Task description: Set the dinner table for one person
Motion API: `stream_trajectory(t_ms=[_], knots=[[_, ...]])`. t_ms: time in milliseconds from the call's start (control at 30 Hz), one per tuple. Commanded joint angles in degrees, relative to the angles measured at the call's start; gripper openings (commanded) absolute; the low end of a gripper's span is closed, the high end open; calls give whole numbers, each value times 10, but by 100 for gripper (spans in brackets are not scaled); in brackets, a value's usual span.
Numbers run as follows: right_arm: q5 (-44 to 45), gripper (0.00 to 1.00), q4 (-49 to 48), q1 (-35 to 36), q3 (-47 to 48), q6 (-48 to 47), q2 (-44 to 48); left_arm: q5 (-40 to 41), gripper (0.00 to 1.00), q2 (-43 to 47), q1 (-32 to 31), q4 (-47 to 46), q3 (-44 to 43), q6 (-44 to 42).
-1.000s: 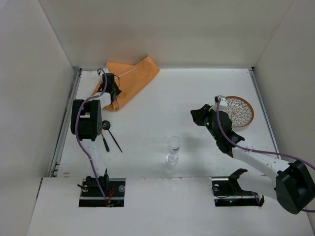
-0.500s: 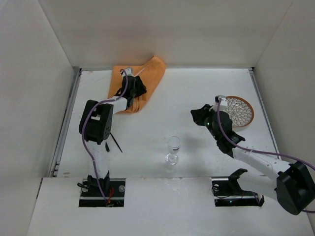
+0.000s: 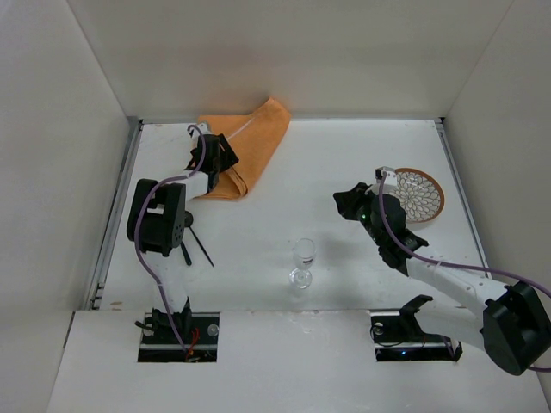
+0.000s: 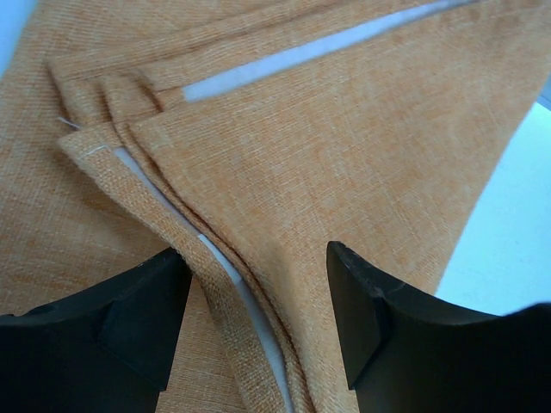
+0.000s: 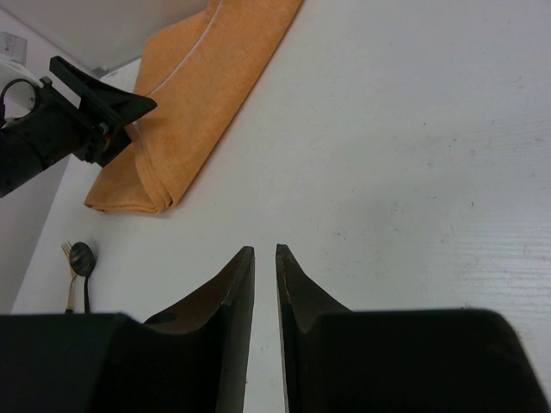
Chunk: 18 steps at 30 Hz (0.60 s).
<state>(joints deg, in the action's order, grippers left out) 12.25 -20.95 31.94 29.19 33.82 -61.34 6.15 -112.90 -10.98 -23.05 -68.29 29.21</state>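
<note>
- The left claw (image 3: 222, 157) has drawn back leftward from where it stood half a second ago, and its fingers have parted. The cloth (image 3: 254, 133) has stayed where it was dragged to, further right than a second ago.
- Left claw now: about half open, low over the cloth's near left part. In the left wrist view its two fingers (image 4: 129, 318) stand astride a folded hem of the cloth (image 4: 344, 155). The hem lies loose between them and nothing is pinched.
- The cloth is folded in several layers, and one corner reaches the far wall.
- Right claw (image 3: 346, 205): almost closed, with only a thin slit between the fingers (image 5: 232, 292), and it holds nothing. It hangs above bare table, right of the middle, and has not moved.
- The table (image 3: 327, 163) fills the floor between the white walls, with a rail along each side edge and the arm bases at its near edge.
- A glass (image 3: 303, 250) stands upright near the middle, toward the near edge.
- A round plate (image 3: 420, 194) lies just beside the right claw's wrist, on its right.
- Dark cutlery (image 3: 200, 245) lies by the left arm's elbow, well apart from the cloth.
</note>
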Motion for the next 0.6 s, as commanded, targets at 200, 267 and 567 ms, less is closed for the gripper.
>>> stream_trajectory(t_ms=[200,267,567], knots=[[3,22,-13,5,24,-10,0,43,61,-31,15,24,-46,19],[0,22,-13,5,25,-6,1,30,61,-51,21,36,-74,25],[-3,22,-17,7,17,-5,14,22,13,-38,1,14,-89,46]])
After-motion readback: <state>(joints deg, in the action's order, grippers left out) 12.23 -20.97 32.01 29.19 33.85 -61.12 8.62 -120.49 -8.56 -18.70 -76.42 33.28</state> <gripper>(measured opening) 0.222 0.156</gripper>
